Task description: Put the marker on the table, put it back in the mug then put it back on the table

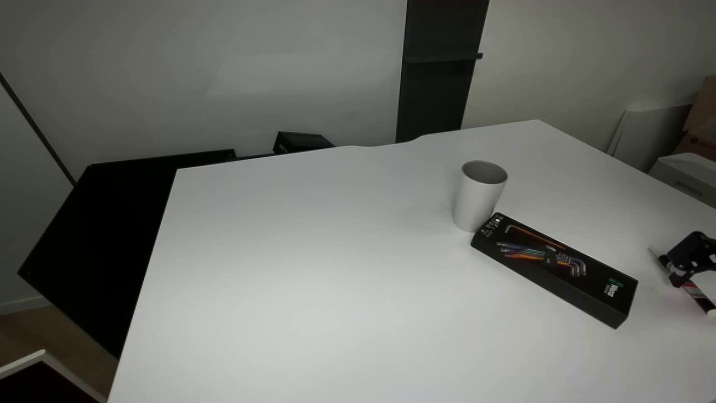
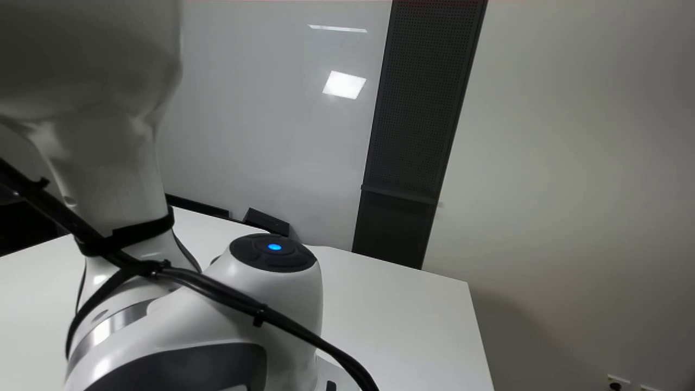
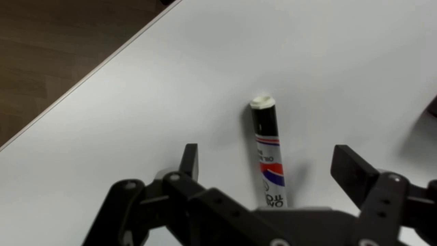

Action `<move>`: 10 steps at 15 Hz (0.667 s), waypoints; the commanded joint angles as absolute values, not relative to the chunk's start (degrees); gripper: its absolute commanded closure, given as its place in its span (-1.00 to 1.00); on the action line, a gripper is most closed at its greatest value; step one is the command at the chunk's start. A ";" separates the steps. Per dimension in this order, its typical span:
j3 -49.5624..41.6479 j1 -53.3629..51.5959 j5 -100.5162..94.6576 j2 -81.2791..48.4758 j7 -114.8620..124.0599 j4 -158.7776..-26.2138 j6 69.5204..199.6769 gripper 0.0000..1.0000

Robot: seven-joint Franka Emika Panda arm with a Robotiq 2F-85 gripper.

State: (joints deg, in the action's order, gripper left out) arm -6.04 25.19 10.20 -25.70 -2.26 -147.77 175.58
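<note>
In my wrist view the gripper (image 3: 266, 159) hides the six-o'clock end of the marker (image 3: 268, 152); the three-o'clock edge crops a dark thing (image 3: 433, 108). An exterior view crops my arm (image 2: 125, 184) at ten o'clock.

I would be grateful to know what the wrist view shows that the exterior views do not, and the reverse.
Only the wrist view: the lettering on the marker, and the tool with its jaws open on either side of it. A dark corner at the right edge is too cropped to name.

Only the exterior views: the upright mug, the printed top of the black box, the white arm and the wall.

Shared: the white table; the marker lying on it and part of the tool also appear in an exterior view.
</note>
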 commanded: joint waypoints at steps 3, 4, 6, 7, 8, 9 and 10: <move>-4.24 27.09 10.50 -28.69 -2.45 -146.53 178.17 -1.00; -4.11 27.21 10.46 -28.87 -2.49 -146.43 178.23 -1.00; -4.08 27.17 10.27 -29.32 -2.55 -146.22 178.49 -1.00; -4.07 27.15 10.20 -29.50 -2.54 -146.12 178.51 -1.00; -4.25 26.95 10.10 -29.75 -2.42 -146.02 178.66 -1.00; -4.34 26.86 9.99 -29.97 -2.40 -145.94 178.82 -1.00; -4.57 26.66 9.86 -30.26 -2.32 -145.78 178.88 -0.50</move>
State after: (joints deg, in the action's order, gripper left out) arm -5.75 25.22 10.12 -27.63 -2.26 -146.79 176.77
